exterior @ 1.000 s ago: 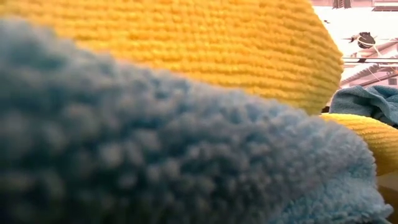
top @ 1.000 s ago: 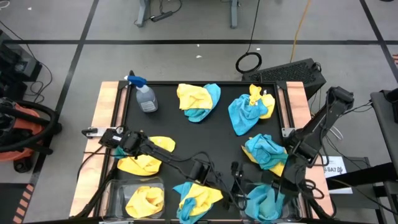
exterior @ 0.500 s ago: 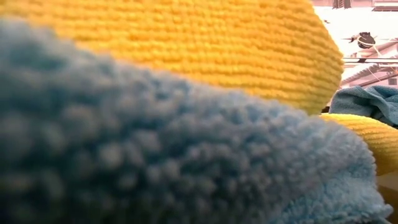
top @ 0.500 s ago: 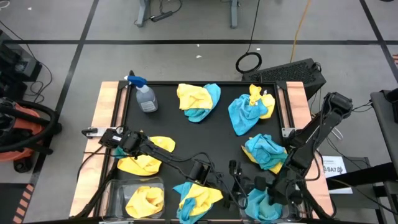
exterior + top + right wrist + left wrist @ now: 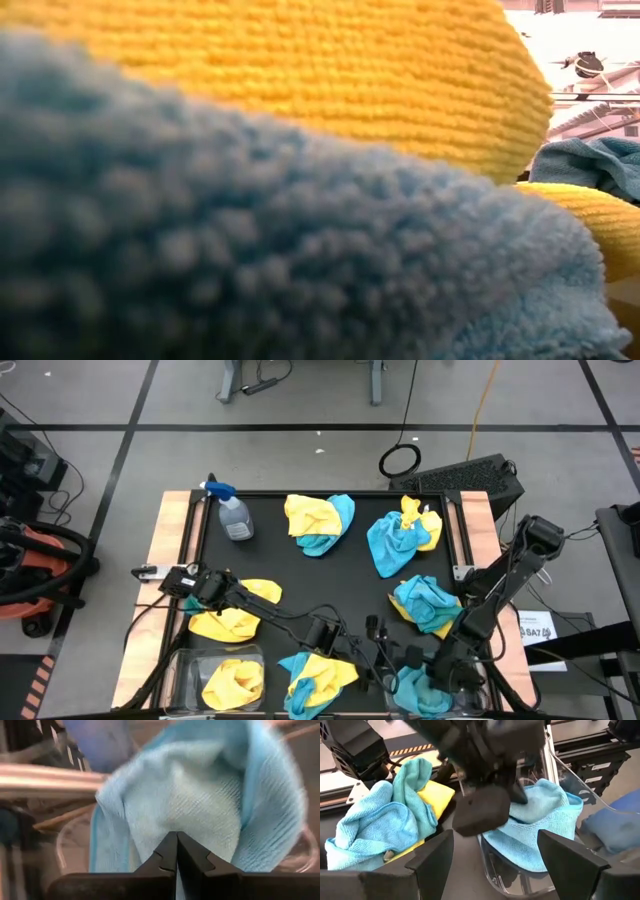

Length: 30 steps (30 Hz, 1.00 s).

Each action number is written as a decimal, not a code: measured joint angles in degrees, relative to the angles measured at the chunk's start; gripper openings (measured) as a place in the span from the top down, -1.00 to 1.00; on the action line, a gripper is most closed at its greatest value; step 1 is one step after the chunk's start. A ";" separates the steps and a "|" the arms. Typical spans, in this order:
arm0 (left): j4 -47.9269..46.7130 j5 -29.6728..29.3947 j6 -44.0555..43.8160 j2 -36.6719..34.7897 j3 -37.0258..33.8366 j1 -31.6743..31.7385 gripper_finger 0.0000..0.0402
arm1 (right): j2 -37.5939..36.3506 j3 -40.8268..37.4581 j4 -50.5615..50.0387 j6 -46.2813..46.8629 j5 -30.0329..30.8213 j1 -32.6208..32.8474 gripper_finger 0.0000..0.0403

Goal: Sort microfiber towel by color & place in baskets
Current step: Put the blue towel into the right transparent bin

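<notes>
Yellow and turquoise microfiber towels lie in mixed heaps (image 5: 320,523) (image 5: 402,538) (image 5: 428,605) (image 5: 318,678) on the black table, with a yellow one (image 5: 235,615) under my left arm. The left basket (image 5: 185,660) holds a yellow towel (image 5: 232,682). The right basket (image 5: 490,865) holds a blue towel (image 5: 545,815). My right gripper (image 5: 176,837) is shut, down in that basket on the blue towel (image 5: 190,785). My left gripper (image 5: 495,845) hangs open beside the right basket, holding nothing. My right gripper's shut fingertips (image 5: 170,845) meet the upper surface of the blue towel (image 5: 195,815) that lies bunched in the right basket. The fingers come slanting down from above. No cloth is caught between them.
A clear spray bottle (image 5: 232,515) with a blue trigger stands at the far left of the table. The low view is filled by a yellow towel (image 5: 300,80) and a blue towel (image 5: 250,260) right at the lens. Wooden strips edge the table left and right.
My right gripper has gone down and a little toward the table's near edge, into the right basket onto the blue towel.
</notes>
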 joint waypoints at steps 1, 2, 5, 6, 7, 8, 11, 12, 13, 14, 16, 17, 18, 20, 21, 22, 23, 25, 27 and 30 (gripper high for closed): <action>-0.23 0.00 0.00 -0.01 0.00 0.01 -0.47 | -0.90 0.76 -0.50 0.25 -0.03 0.00 0.97; -0.52 0.00 -0.02 -0.02 0.02 0.00 -0.47 | -1.98 1.46 -1.24 0.40 -0.08 0.00 0.96; -1.26 0.00 -0.07 -0.02 0.02 -0.05 -0.47 | -5.01 3.62 -4.25 0.84 -0.33 0.01 0.91; -1.41 0.00 -0.16 -0.02 0.02 -0.13 -0.47 | -6.11 4.33 -5.31 0.90 -0.33 0.02 0.88; -1.40 0.00 -0.38 -0.02 0.02 -0.23 -0.47 | -7.26 4.98 -6.30 0.91 -0.31 0.02 0.86; -1.39 0.00 -0.46 -0.02 0.02 -0.26 -0.47 | -8.38 5.60 -7.38 0.92 -0.25 0.02 0.83; -2.21 0.00 -0.62 -0.02 0.02 -0.44 -0.47 | -11.52 7.36 -12.10 0.93 0.84 0.02 0.73; -2.74 -0.02 -1.01 -0.02 0.02 -0.44 -0.47 | -12.57 7.91 -13.79 0.93 2.09 0.02 0.69; -3.22 -0.21 -1.41 -0.02 0.02 -0.44 -0.47 | -13.60 8.39 -15.39 0.93 3.41 0.02 0.66; -3.77 -0.88 -1.51 -0.02 0.02 -0.46 -0.47 | -14.72 8.84 -17.25 1.01 5.06 0.02 0.62; -5.84 -2.82 -1.53 -0.02 0.04 -0.52 -0.47 | -16.89 9.19 -20.38 1.64 7.89 0.00 0.55; -6.98 -3.82 -1.53 -0.02 0.04 -0.54 -0.47 | -17.94 9.20 -21.80 2.04 9.34 -0.02 0.51; -8.15 -4.90 -1.53 -0.02 0.04 -0.61 -0.47 | -18.99 9.20 -23.07 2.53 10.86 -0.02 0.47; -10.04 -7.06 -1.47 -0.18 0.04 -0.69 -0.47 | -21.03 9.20 -25.08 3.50 13.51 -0.02 0.40; -10.80 -7.98 -1.46 -0.33 0.04 -0.71 -0.47 | -21.94 9.20 -25.98 4.18 14.67 -0.02 0.36; -11.05 -8.94 -1.46 -0.47 0.05 -0.74 -0.47 | -22.85 9.20 -26.83 4.68 15.83 -0.02 0.33; -11.76 -10.02 -1.42 -0.78 0.07 -0.74 -0.47 | -23.70 9.20 -27.47 5.26 17.01 -0.02 0.29; -14.55 -12.09 -0.87 -1.64 0.07 -0.66 -0.47 | -25.30 9.20 -29.19 5.89 19.88 -0.02 0.23; -16.19 -13.66 -0.55 -2.31 0.11 -0.18 -0.47 | -26.59 9.20 -30.95 6.01 23.12 -0.02 0.17; -19.65 -16.88 -0.38 -2.93 0.11 0.89 -0.47 | -28.19 9.20 -33.77 7.67 27.54 -0.02 0.11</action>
